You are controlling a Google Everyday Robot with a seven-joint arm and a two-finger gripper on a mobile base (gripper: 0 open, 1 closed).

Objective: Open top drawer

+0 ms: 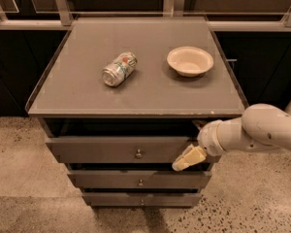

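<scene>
the gripper [189, 153] sits at the right end of the top drawer [97, 149], touching or just in front of its front, under the front edge of the cabinet top [136, 98]. the drawer's knob [138, 154] lies to the claw's left, and two narrower drawers [102, 179] stack below it. on the top, the bowl [190, 60] stands behind and above the claw and the can [119, 69] lies behind and to its left.

Lower right of frame: my tool [188, 158] sits in front of the right end of the top drawer [116, 149], hiding that corner from me. The arm [266, 130] runs off the right edge. Upper left of centre, I cannot read the blurred label on the can [119, 69].
</scene>
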